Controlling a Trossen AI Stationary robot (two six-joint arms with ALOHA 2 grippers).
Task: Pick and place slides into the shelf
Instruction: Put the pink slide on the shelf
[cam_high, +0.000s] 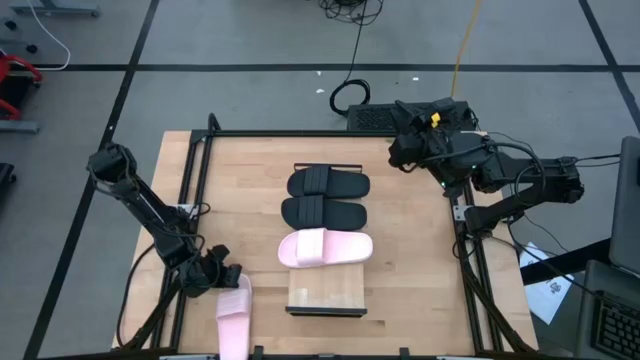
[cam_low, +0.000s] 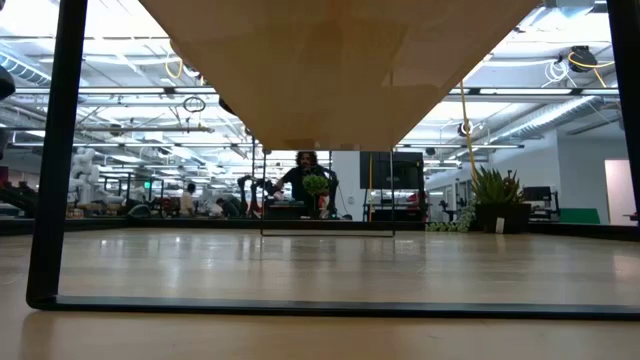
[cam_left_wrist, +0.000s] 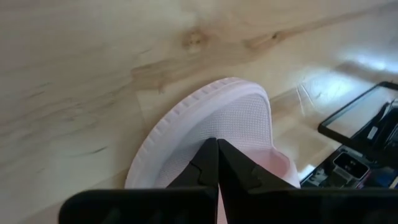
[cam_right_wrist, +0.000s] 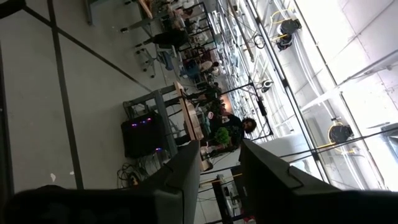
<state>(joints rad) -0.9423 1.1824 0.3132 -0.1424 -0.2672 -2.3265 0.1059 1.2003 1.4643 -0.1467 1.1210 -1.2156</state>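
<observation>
From above I count four slide sandals. Three lie side by side on the long, narrow light-wood shelf (cam_high: 326, 290) that runs down the middle of the wooden table (cam_high: 410, 260): two matte black slides (cam_high: 328, 183) (cam_high: 324, 212) at the far part, then one pale pink slide (cam_high: 325, 248) just nearer, the three close together or touching. The near stretch of the board, up to its black metal end frame, is bare wood — open room there for one more.

The fourth one, the second pale pink slide (cam_high: 234, 315), sits at the table's near left corner, close to the left edge rail and reaching the near edge. My left gripper (cam_high: 222, 278) is right at its far end. In the left wrist view its two dark fingers (cam_left_wrist: 205, 165) are pressed together with no gap, their tips over the ribbed pink sole (cam_left_wrist: 211, 118); whether they pinch any of it I cannot tell.

My right gripper (cam_high: 402, 150) waits beyond the table's far right corner, off the tabletop, well apart from the shelf. Its own camera shows the two fingers (cam_right_wrist: 186, 171) standing partly apart with only the room between them — nothing held.

The table between shelf and right rail is bare. Far back in the room a person (cam_low: 303, 178) is at a desk.
</observation>
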